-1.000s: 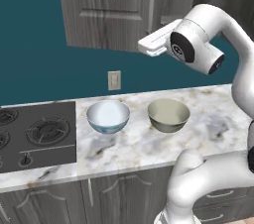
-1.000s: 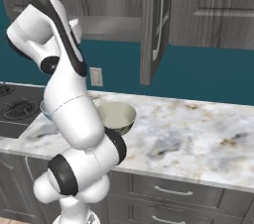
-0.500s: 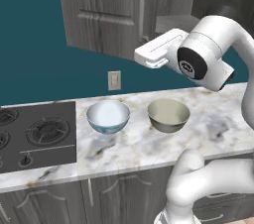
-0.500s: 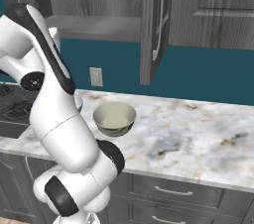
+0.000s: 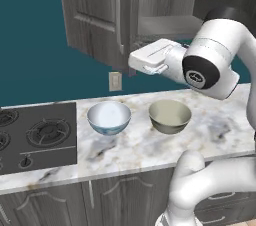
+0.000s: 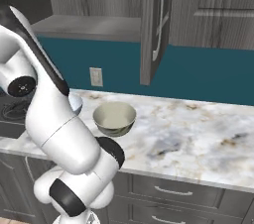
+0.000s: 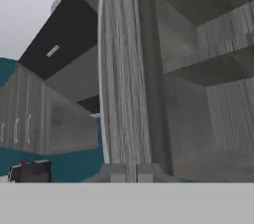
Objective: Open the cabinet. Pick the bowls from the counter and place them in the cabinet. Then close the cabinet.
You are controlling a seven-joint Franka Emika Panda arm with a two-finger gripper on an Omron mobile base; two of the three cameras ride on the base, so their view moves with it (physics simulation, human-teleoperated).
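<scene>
Wood-grain cabinet (image 5: 100, 15) at the top of the frame stands open. The gripper (image 7: 130, 172) looks nearly shut, holding nothing visible. On the counter (image 5: 220, 125), mid-frame, two bowls (image 5: 109, 116) look rigid, light and breakable; best pinched at the rim.

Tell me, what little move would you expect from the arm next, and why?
Probably a swing down toward the cream-olive bowl on the counter. The cabinet door already stands open, both bowls, with the white bowl alongside, sit untouched, and the gripper, fingers together, holds nothing beside the door's edge.
</scene>
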